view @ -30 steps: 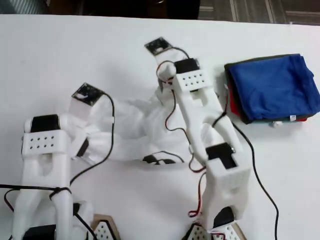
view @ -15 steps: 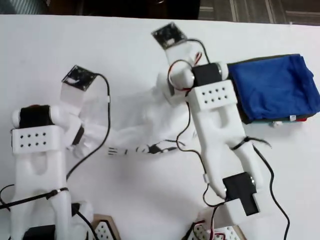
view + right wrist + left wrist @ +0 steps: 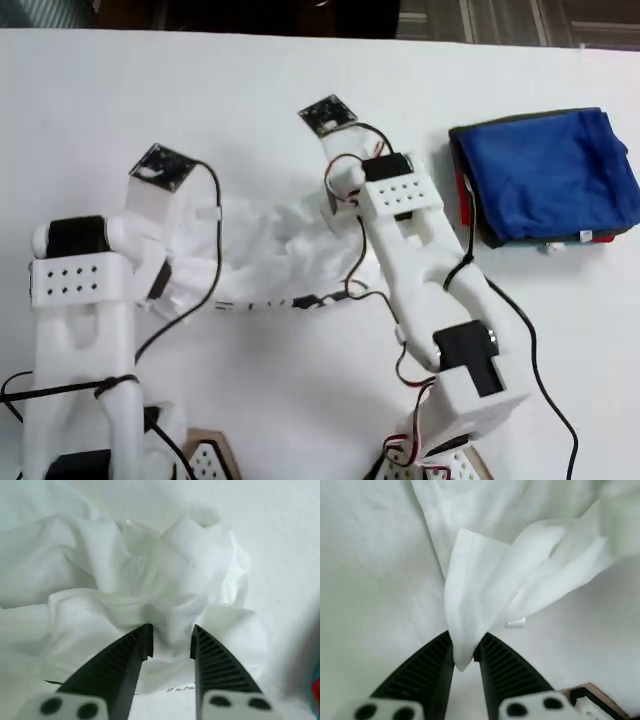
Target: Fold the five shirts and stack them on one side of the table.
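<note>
A crumpled white shirt (image 3: 270, 250) lies mid-table between the two arms. My left gripper (image 3: 172, 272) is at the shirt's left end. In the left wrist view it (image 3: 466, 656) is shut on a hanging fold of the white shirt (image 3: 485, 585). My right gripper (image 3: 328, 212) is at the shirt's far right corner. In the right wrist view its fingers (image 3: 170, 637) stand apart over a bunched ridge of the white shirt (image 3: 125, 580). A stack of folded shirts (image 3: 545, 175), blue on top, rests at the table's right side.
Red and dark folded layers (image 3: 468, 215) show under the blue one. The arms' cables (image 3: 215, 250) trail over the white shirt. The white table (image 3: 150, 90) stretches to the far edge; the arm bases (image 3: 210, 460) sit at the near edge.
The right arm swung right toward the stack, then came back left and nearer. The left gripper lifted slightly toward the far side. The white shirt is pulled out flatter between them.
</note>
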Controlling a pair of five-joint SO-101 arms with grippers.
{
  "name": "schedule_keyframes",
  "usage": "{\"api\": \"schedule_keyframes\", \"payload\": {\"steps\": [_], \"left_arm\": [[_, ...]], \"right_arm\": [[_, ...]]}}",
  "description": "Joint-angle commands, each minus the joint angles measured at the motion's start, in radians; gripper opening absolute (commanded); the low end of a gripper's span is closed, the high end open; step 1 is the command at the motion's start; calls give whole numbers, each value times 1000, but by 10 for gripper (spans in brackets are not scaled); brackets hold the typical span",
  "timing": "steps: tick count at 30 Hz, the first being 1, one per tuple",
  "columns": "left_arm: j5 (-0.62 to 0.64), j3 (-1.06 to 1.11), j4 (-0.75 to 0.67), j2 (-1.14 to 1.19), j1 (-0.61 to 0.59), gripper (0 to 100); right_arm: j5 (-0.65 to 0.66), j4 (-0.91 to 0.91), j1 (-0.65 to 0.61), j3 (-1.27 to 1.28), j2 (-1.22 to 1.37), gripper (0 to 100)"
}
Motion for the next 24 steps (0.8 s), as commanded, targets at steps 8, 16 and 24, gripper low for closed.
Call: {"api": "schedule_keyframes", "payload": {"steps": [8,16,24], "left_arm": [[2,1,-28,-20,6,27],[2,-2,-28,-20,6,27],[2,-2,-29,-20,6,27]], "right_arm": [[-6,-25,2,-3,-134,19],[-6,5,1,8,-211,104],[0,1,-45,60,-211,147]]}}
